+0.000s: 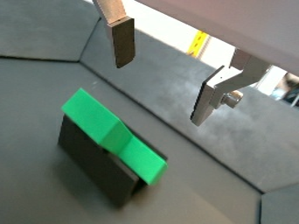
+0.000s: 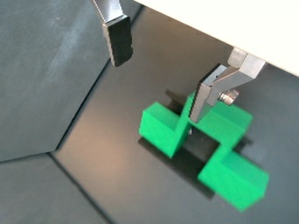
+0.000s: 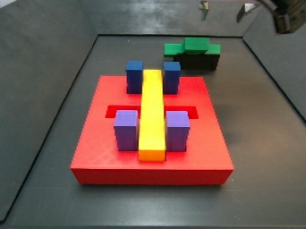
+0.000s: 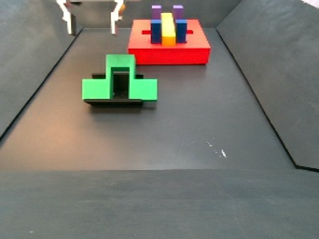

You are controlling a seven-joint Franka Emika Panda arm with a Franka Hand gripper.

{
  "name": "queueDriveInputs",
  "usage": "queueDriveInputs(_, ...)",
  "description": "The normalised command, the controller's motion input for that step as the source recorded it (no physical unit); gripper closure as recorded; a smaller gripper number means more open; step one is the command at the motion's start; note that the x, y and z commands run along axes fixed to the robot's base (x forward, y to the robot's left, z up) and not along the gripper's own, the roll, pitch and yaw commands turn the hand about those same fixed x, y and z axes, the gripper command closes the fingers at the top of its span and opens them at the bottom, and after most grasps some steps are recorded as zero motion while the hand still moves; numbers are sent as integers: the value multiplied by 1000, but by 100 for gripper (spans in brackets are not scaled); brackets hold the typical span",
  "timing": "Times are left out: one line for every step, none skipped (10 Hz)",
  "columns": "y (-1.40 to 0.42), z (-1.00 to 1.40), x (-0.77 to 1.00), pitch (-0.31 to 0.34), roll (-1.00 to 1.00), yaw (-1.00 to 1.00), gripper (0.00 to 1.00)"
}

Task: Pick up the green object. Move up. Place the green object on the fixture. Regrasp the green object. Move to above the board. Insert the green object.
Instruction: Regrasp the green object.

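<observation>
The green object is an arch-shaped plastic piece that rests on top of the black fixture. It also shows in a wrist view and in both side views, sitting on the fixture. My gripper is open and empty, raised above the green object and off to one side of it. It is at the frame's upper edge in both side views. The red board lies apart from the fixture.
The board carries a long yellow bar, two blue blocks and two purple blocks. Dark walls enclose the black floor. The yellow bar shows in both side views.
</observation>
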Motion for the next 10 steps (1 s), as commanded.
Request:
queueDriveInputs(-194, -154, 0, 89, 766, -66, 0)
queueDriveInputs(-189, -246, 126, 0, 686, 0, 0)
queueDriveInputs(-91, -203, 214, 0, 669, 0, 0)
queueDriveInputs(0, -40, 29, 0, 577, 29, 0)
queueDriveInputs(0, 89, -137, 0, 177, 0, 0)
queueDriveInputs(-69, 31, -143, 0, 226, -11, 0)
queueDriveInputs(-134, 0, 14, 0, 249, 86, 0)
queueDriveInputs(-6, 0, 217, 0, 197, 326, 0)
queueDriveInputs(0, -11, 209, 0, 180, 494, 0)
queueDriveInputs(0, -54, 14, -49, 60, 491, 0)
